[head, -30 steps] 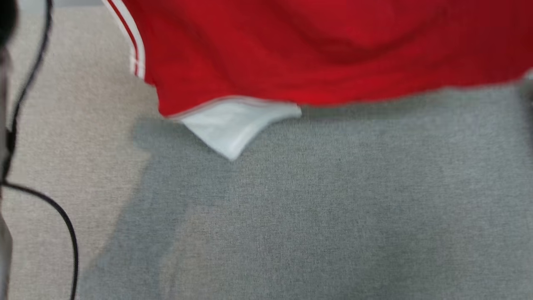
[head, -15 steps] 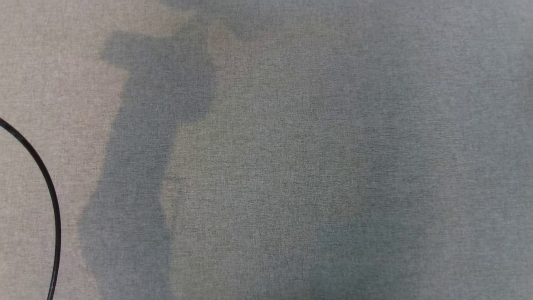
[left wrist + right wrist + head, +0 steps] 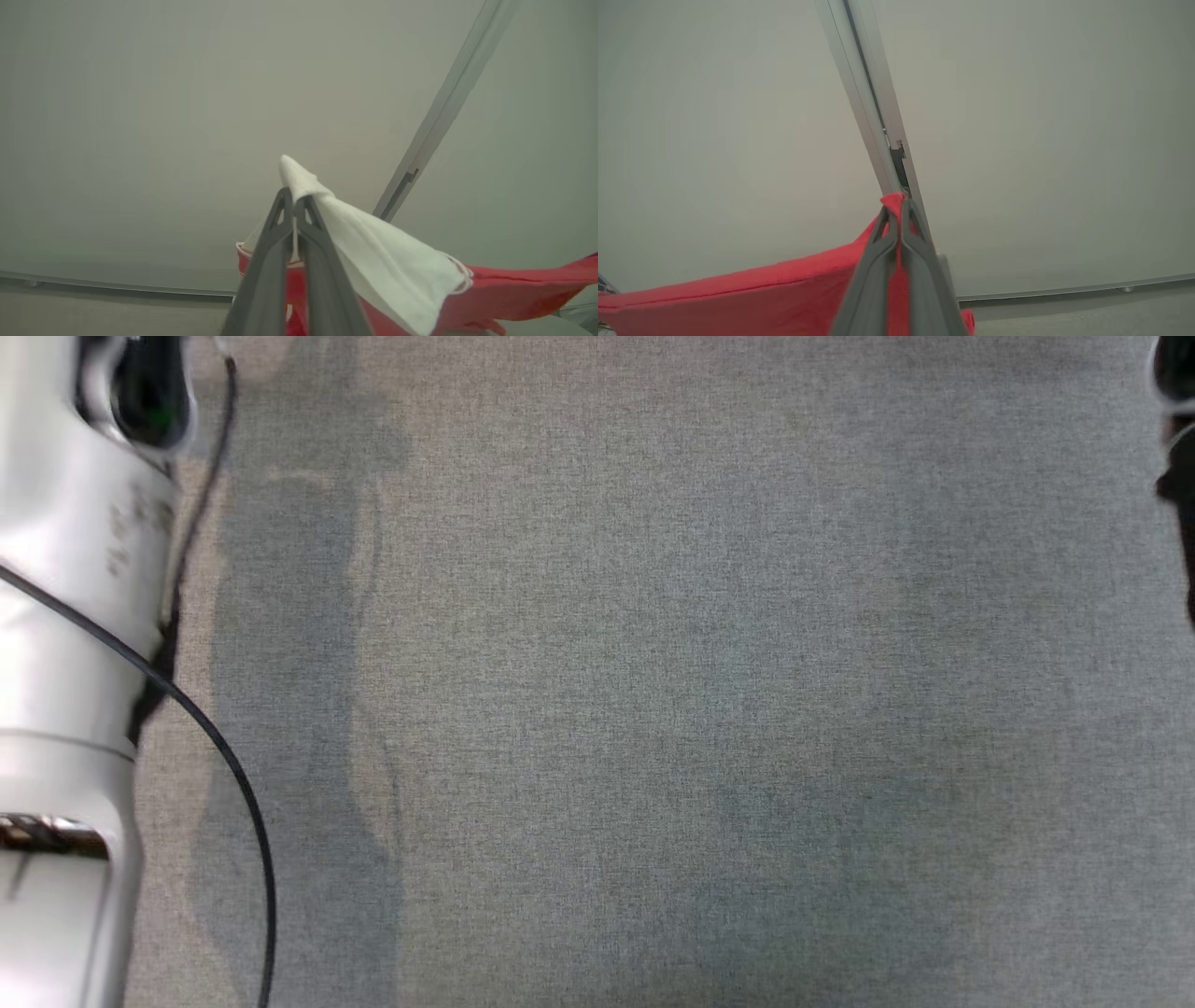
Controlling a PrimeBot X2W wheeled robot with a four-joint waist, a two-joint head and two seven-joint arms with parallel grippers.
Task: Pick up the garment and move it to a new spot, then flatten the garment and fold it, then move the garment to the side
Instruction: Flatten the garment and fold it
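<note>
- A second earlier the red garment (image 3: 761, 294) had hung across the top of the head view, just above the grey cloth surface (image 3: 653, 709). By this moment the arms had moved and the garment had left that view.
- The pale left forearm (image 3: 65, 616) had come in over the surface's left edge, with a black cable (image 3: 224, 756) looping beside it.
- The garment was held up off the surface, stretched between the two arms. Its hem's height over the surface could not be told.
- The left gripper (image 3: 294, 199) had its fingers pressed together on the white panel (image 3: 373, 252) of the garment, and a tuft of white cloth poked out past the tips.
- The right gripper (image 3: 894, 211) was likewise clamped on a pinch of red cloth, with the red body sagging away below it.
- Both wrist views looked out towards a pale wall (image 3: 140, 116) with a metal strip (image 3: 868, 107) running up it, so the fingers probably pointed away from the surface rather than down at it.
- This looked like the carry to a new spot, or a shake-out before laying down. Flattening, folding and moving aside were all not yet done.
- The task called for no container, and the garment's only resting place would be the surface.
</note>
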